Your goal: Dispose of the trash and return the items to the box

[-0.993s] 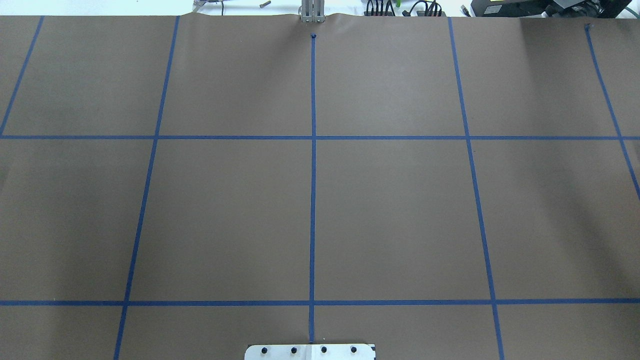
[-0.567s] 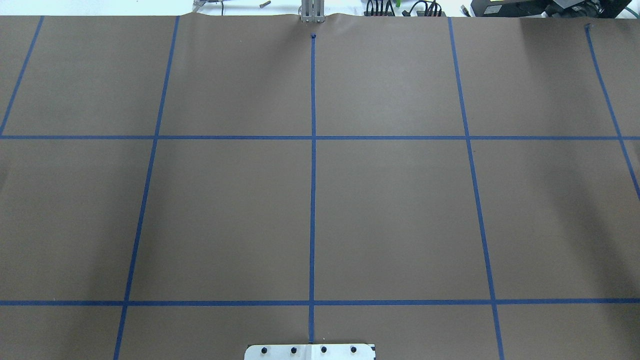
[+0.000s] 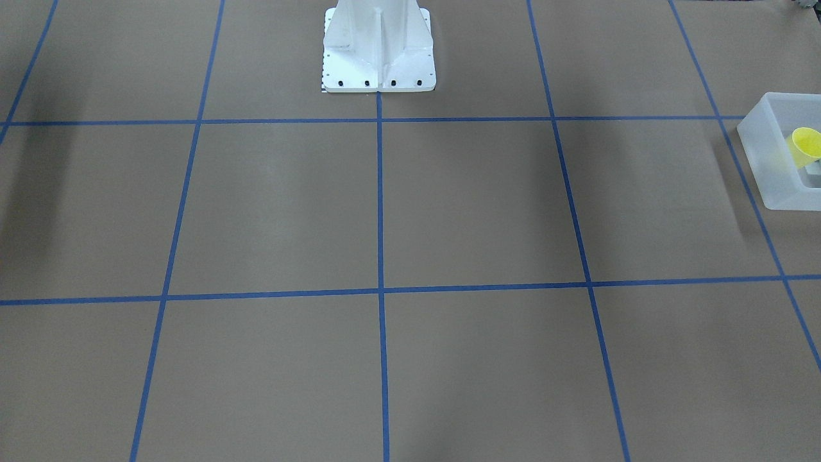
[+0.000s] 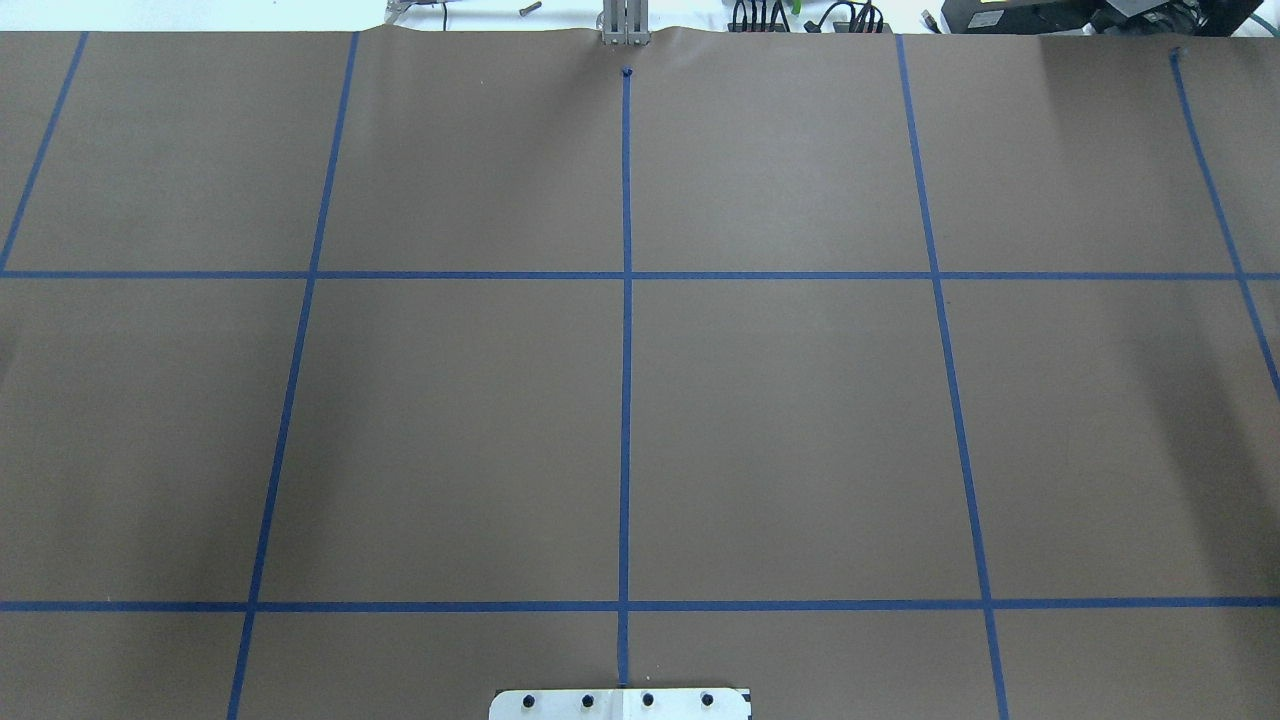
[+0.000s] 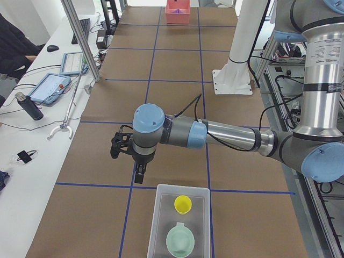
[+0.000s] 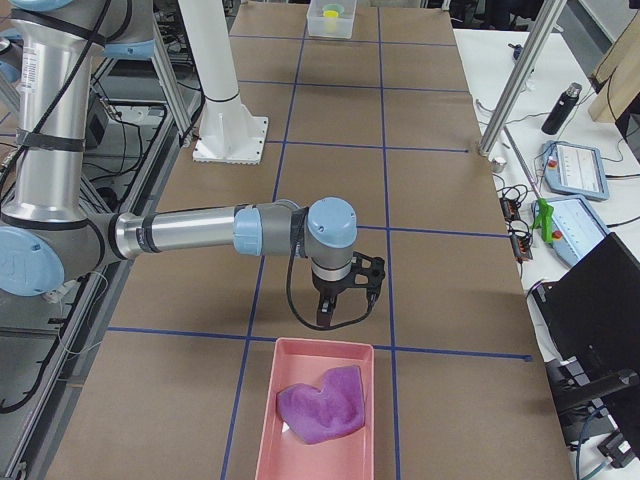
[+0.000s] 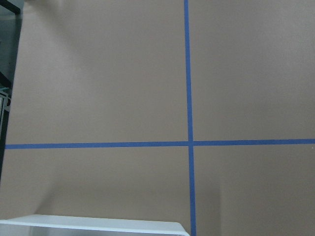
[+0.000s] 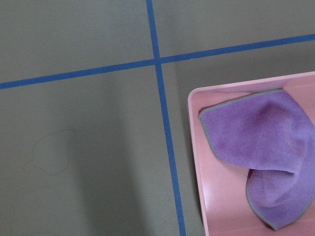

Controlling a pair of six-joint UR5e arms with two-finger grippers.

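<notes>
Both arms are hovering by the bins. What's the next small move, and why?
Probably raise the left gripper away from the translucent frosted-white plastic bin: the small yellow plastic cup and pale mint-green round bowl already sit inside it, and the purple cloth lies in the pink tray.

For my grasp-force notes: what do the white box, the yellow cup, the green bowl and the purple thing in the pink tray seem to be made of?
The box: likely frosted plastic, with milky, half-transparent walls. The yellow cup and green bowl: seemingly smooth moulded plastic, even in colour. The purple thing: probably microfibre cloth; it folds limply and has a stitched hem.
</notes>
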